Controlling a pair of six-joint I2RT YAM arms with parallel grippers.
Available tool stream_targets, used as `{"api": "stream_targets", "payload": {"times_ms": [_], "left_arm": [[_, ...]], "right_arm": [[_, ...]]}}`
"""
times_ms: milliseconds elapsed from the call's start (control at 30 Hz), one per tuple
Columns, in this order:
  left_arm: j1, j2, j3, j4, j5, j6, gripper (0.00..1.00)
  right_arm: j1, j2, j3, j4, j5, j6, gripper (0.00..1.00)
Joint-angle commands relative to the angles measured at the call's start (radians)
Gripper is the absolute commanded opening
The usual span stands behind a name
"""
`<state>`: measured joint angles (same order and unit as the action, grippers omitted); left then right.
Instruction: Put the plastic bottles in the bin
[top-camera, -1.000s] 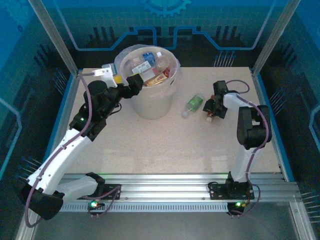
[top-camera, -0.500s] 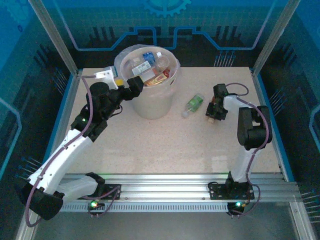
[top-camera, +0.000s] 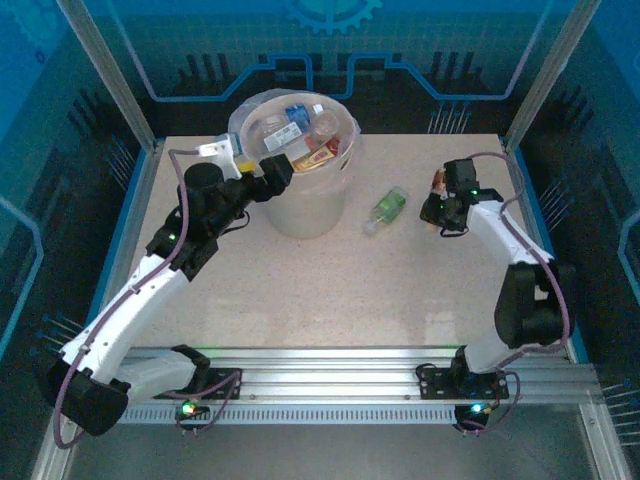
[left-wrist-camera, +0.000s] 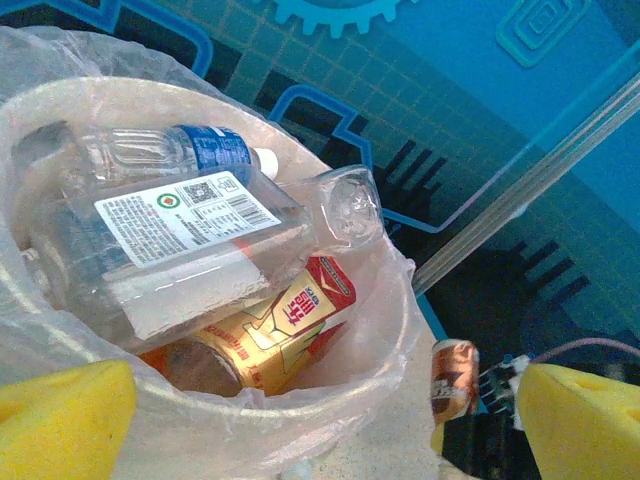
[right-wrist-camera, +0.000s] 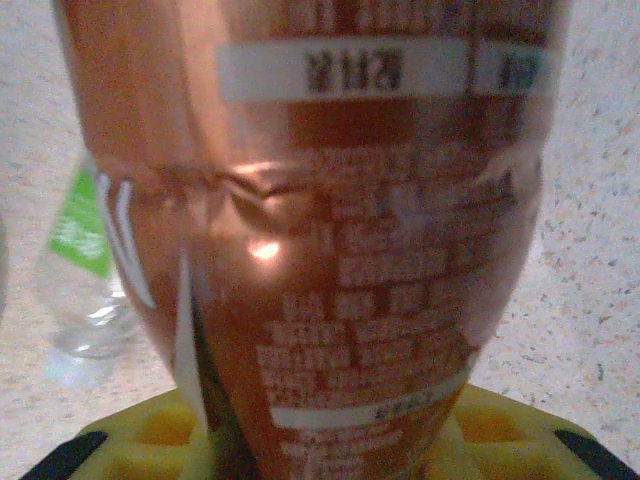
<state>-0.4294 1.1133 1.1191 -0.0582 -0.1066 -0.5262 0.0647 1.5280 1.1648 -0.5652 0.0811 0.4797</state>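
At the left, the yellow-padded left fingers are spread wide with nothing between them, held just beside the near rim of the large round translucent whitish plastic bin, over which a thin, wrinkled clear bag liner is draped. Inside, several clear crushed plastic bottles with white, blue and red-and-gold labels are piled high. A further bottle dropped onto that smooth, springy heap could probably slide or bounce back out, and the loose liner could be snagged by the left fingers if they were moved carelessly. Further right, a small clear bottle with a green label lies on its side on the speckled beige surface, between the bin and the right arm, not yet collected. At the right, a crumpled copper-labelled plastic bottle is pinched by the right fingers and held above the surface, well apart from the bin. Its glossy, dented wall is thin and yielding, so it could slip during the carry.
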Motion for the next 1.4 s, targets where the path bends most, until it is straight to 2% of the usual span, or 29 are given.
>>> {"api": "stream_targets", "payload": {"times_ms": [0,200,300,400,500,700,1000,1367], "left_arm": [[-0.008,0.01,0.007,0.057,0.048,-0.025,0.99],[-0.033,0.057,0.022,0.104,0.121,-0.038,0.99],[-0.063,0.104,0.064,0.102,0.176,-0.029,0.99],[-0.115,0.162,0.125,0.084,0.216,0.004,0.99],[-0.163,0.222,0.187,0.072,0.251,0.034,0.99],[-0.224,0.328,0.306,0.051,0.41,0.061,0.99],[-0.253,0.377,0.348,0.047,0.404,0.068,0.99],[-0.253,0.385,0.346,0.053,0.438,0.051,0.77]], "right_arm": [[0.02,-0.09,-0.024,-0.03,-0.046,-0.036,0.11],[0.091,-0.277,-0.058,0.025,-0.165,-0.089,0.09],[0.118,-0.342,-0.065,0.064,-0.276,-0.11,0.09],[0.164,-0.396,-0.066,0.1,-0.336,-0.135,0.09],[0.229,-0.441,-0.062,0.118,-0.343,-0.176,0.09],[0.302,-0.487,-0.057,0.143,-0.36,-0.212,0.09],[0.377,-0.493,-0.048,0.173,-0.385,-0.216,0.09],[0.441,-0.459,-0.01,0.21,-0.382,-0.217,0.09]]}}
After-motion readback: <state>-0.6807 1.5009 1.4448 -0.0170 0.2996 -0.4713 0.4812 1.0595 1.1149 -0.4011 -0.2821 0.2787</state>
